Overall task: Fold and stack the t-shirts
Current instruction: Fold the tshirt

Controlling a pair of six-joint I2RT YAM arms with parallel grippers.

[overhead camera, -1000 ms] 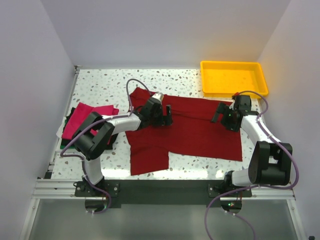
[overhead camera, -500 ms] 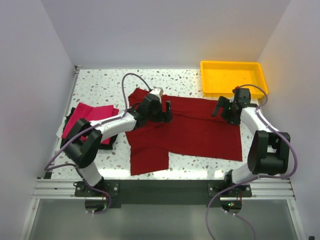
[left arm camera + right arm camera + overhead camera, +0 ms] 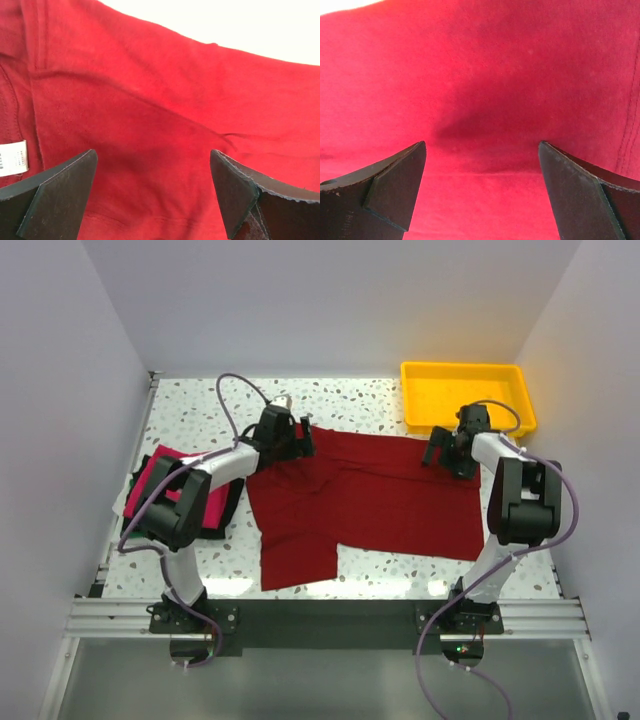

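A dark crimson t-shirt [image 3: 370, 500] lies spread flat mid-table, one sleeve reaching toward the near edge. My left gripper [image 3: 303, 440] hovers open over its far left corner. In the left wrist view the gripper [image 3: 152, 155] has red cloth [image 3: 150, 100] below the gap and a white label [image 3: 12, 157] at the left. My right gripper [image 3: 437, 452] stands open over the shirt's far right edge. The right wrist view shows the gripper [image 3: 482, 145] with only red cloth [image 3: 480, 75] between its fingers. A folded magenta-pink t-shirt [image 3: 160, 478] rests on dark folded ones [image 3: 222, 508] at the left.
A yellow plastic tray [image 3: 520, 390] sits at the far right corner, just behind my right gripper. White walls close in the table on the left, back and right. Speckled tabletop [image 3: 200, 410] shows at the far left.
Both grippers have moved away from me toward the shirt's far edge; the left one also went left to the far corner. Both stayed open. The shirt's far left sleeve now lies under the left gripper.
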